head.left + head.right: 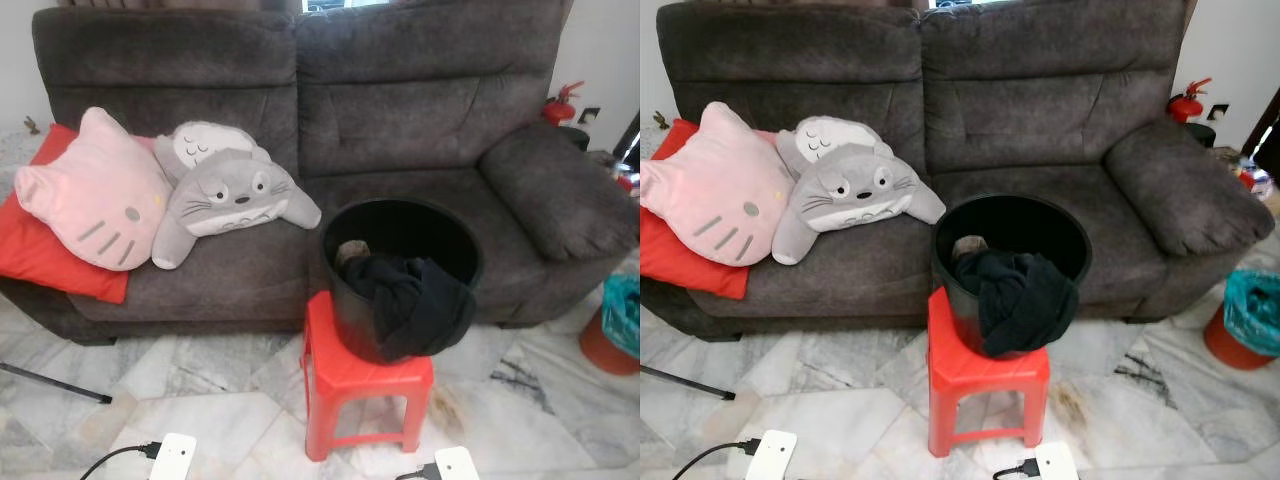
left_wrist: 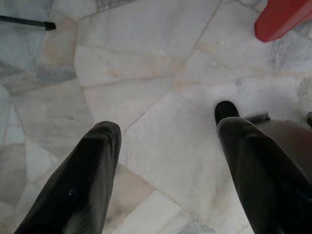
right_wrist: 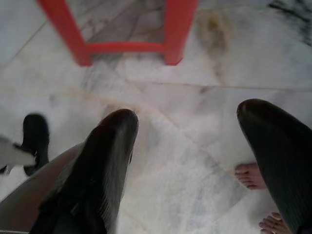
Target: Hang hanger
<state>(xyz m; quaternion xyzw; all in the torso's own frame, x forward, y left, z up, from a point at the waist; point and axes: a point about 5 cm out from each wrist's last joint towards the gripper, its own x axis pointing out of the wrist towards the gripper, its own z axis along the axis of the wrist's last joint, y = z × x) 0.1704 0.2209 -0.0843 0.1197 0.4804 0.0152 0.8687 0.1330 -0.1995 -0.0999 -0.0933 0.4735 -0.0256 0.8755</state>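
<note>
Centrally, a black bucket (image 1: 402,275) stands on a red stool (image 1: 362,385) just in front of a dark grey sofa (image 1: 420,110), with black clothing (image 1: 415,300) draped over its near rim; no hanger can be made out. Left gripper (image 2: 168,134) and right gripper (image 3: 187,119) both hang low over the marble floor (image 2: 146,63), fingers spread apart and empty. Bare toes (image 3: 249,175) of a person appear beside the right gripper, and two plush cushions (image 1: 160,185) rest on the sofa seat.

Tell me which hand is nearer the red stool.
Right, probably. The right hand hangs open just in front of the red stool legs. The left hand, also open, hangs over marble floor with one stool foot off to its side.
</note>
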